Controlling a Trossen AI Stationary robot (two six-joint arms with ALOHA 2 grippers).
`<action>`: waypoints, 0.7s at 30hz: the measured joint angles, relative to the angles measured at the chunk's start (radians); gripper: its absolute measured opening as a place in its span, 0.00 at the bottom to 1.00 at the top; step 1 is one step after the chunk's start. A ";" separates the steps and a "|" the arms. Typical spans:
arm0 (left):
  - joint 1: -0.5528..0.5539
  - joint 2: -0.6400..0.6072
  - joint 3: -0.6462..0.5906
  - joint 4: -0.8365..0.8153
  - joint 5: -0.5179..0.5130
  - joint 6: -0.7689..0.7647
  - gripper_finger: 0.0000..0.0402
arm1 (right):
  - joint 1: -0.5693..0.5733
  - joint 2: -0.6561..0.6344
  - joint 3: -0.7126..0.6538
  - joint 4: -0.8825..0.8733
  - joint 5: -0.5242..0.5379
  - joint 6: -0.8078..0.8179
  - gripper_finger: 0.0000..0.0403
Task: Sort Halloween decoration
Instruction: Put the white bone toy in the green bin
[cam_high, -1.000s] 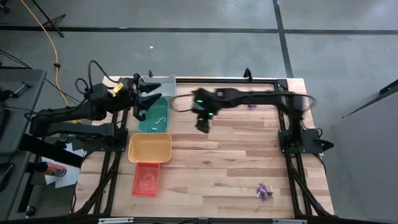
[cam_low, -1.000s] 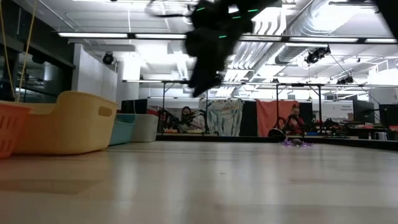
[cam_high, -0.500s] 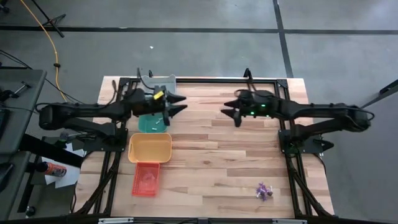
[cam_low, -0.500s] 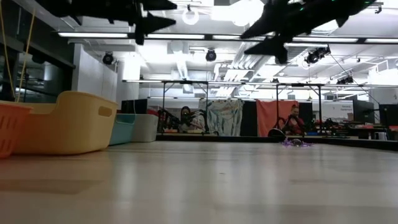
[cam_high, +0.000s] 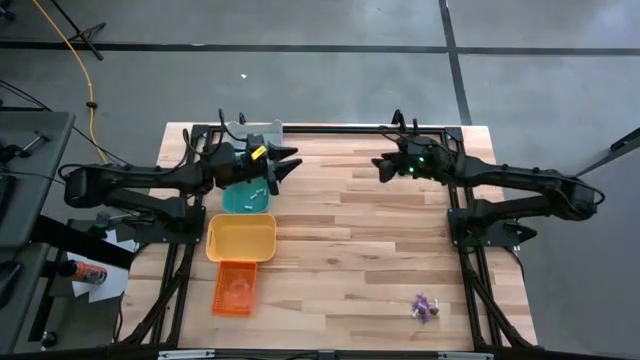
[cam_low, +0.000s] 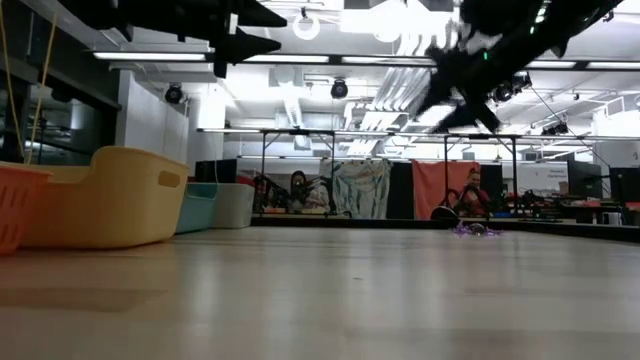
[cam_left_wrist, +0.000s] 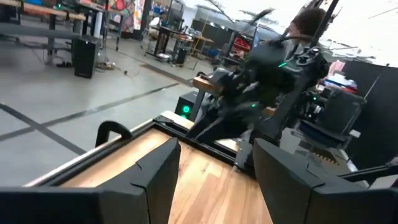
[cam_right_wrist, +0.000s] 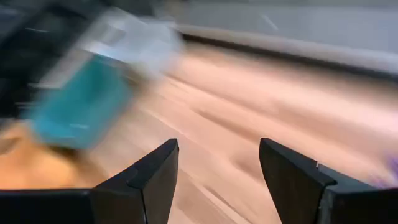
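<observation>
A small heap of purple and whitish Halloween decoration (cam_high: 424, 307) lies on the wooden table near its front right corner; in the low view another decoration (cam_low: 472, 229) shows far off. My left gripper (cam_high: 296, 163) hangs open above the table beside the teal tray (cam_high: 243, 199), pointing level toward the right, with nothing between its fingers (cam_left_wrist: 155, 180). My right gripper (cam_high: 377, 169) hovers open at the far right, pointing left and slanting down, fingers (cam_right_wrist: 149, 180) bare. Both stand high in the low view, the left gripper (cam_low: 272, 29) among them.
Four trays stand in a row along the left edge: grey (cam_high: 262, 130) at the far end, then teal, yellow (cam_high: 241, 238) and orange (cam_high: 235, 288). The teal one holds a few small whitish bits. Bare wood lies between the arms and toward the near edge.
My right gripper has drawn back from the table's middle toward the right edge, rising from pointing down to pointing aslant and rolling as it went. My left gripper has moved from over the grey tray toward the table's right and sunk a little, then kept still.
</observation>
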 joint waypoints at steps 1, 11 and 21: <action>0.000 -0.005 0.000 0.000 0.000 0.004 0.48 | -0.028 0.017 0.006 -0.067 -0.001 0.040 0.55; 0.047 -0.027 0.000 -0.005 0.024 0.007 0.48 | -0.290 0.303 0.052 -0.307 0.001 0.065 0.55; 0.106 -0.094 0.001 -0.005 0.067 0.094 0.48 | -0.371 0.448 0.066 -0.294 -0.009 0.074 0.28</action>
